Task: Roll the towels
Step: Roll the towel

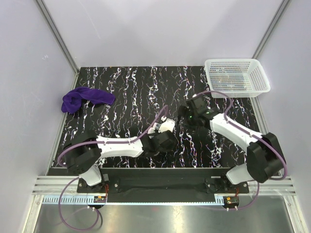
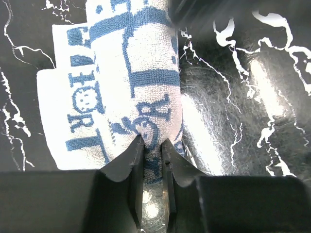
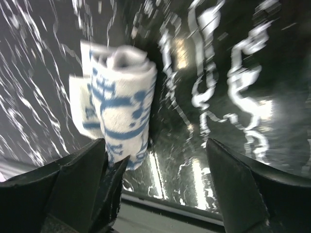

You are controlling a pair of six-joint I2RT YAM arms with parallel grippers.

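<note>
Pinches the near end of the patterned towel (image 2: 141,87) between the narrow fingers of the left tool (image 2: 152,145), closed tight on the cloth. Holds the right tool (image 3: 158,145) spread wide apart, gripping nothing, with the same roll just beside its left finger.

Shows that towel wound into a fat tube near the middle of the black marbled surface (image 1: 126,92), between the two tools. Shows a flat, unrolled flap lying to the tube's left in the left wrist view. Points the tube's long axis straight away from the left tool, in line with its fingers, near end in the pinch and far end leading off. Turns the spiral end of the roll up and away in the right wrist view.

Reads as the rolling step on this towel, close to done but with the flap not yet taken in. Calls next, probably, for turning the tube over that flap without loosening the coil, then letting go.

Leaves the purple towel (image 1: 85,98) in a crumpled heap near the far left edge, unrolled, well apart from both tools. Places a white mesh basket (image 1: 236,75) at the far right corner.
</note>
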